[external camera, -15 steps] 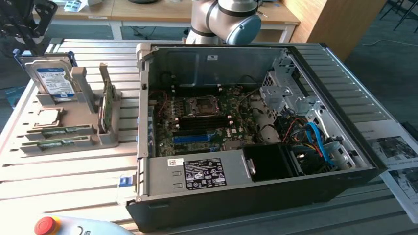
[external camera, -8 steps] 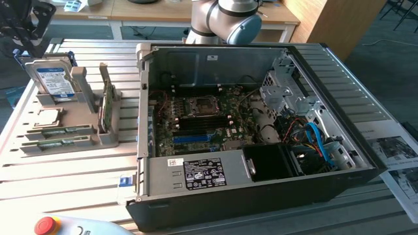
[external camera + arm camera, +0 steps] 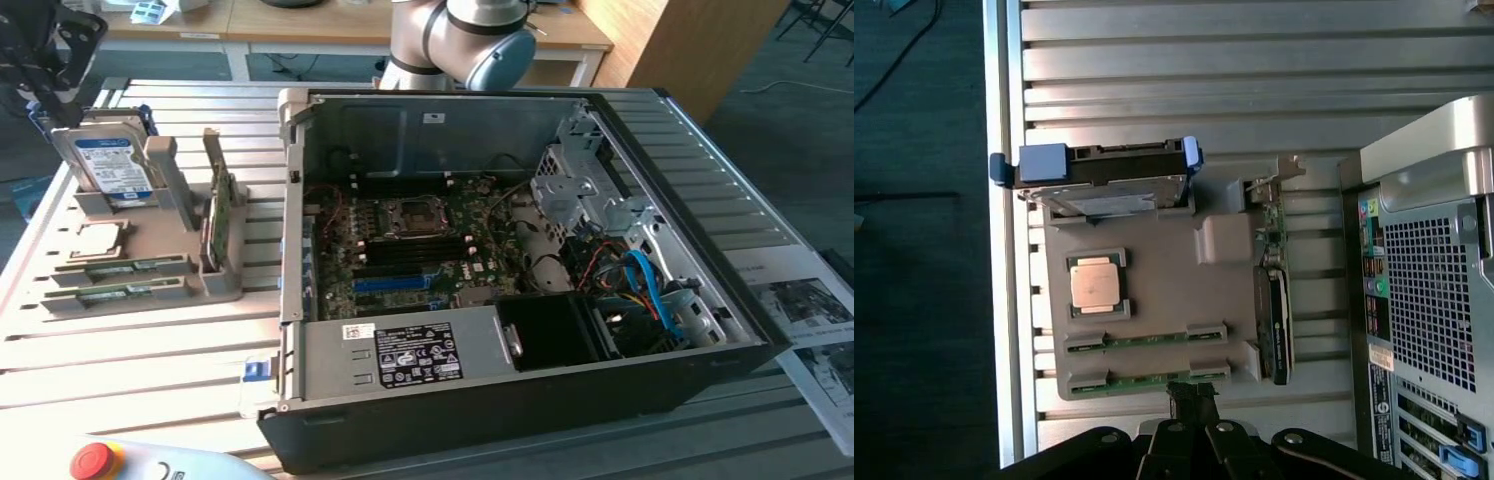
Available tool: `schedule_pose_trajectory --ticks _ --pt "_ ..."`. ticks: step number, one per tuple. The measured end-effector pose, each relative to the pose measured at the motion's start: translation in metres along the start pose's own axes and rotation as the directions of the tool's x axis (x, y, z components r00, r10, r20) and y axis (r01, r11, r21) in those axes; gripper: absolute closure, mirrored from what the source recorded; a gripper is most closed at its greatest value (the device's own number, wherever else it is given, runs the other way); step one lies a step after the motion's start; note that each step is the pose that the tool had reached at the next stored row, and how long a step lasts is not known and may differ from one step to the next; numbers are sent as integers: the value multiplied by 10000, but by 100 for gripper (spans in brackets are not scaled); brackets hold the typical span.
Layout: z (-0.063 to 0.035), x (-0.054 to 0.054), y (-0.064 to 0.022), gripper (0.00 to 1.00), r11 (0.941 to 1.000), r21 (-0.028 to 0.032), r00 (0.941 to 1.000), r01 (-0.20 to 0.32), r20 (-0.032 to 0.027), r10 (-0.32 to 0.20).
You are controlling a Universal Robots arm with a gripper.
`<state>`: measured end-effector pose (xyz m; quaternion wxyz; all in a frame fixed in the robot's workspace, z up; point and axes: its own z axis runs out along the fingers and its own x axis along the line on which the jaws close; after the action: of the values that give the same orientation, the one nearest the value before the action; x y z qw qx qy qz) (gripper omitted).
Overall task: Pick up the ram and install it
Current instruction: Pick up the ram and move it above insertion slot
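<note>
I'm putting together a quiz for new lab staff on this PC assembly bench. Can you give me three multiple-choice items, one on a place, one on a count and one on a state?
1. Where does the grey holder stand?
A. on the exterior view's left of the computer case
B. inside the case
C. on top of the case

2. How many ram sticks lie flat in the holder?
A. none
B. two
C. four

3. What state is the case in?
A. shut on all sides
B. open, with the motherboard showing
C. turned upside down

Answers:
1 A, the holder sits on the slatted table beside the case.
2 B, two green sticks lie in its slots, one beside the other.
3 B, the exterior view looks straight in at the board and cables.
</note>
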<state>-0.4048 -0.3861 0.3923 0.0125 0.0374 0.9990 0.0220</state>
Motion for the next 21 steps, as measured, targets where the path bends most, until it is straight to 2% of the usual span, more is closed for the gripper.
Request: schedule_pose_trajectory --ticks 9,21 --pt "-5 14 -102 90 10000 0 10000 0 0 0" --pt "-5 16 -106 90 9999 -2 9999 109 -5 -109"
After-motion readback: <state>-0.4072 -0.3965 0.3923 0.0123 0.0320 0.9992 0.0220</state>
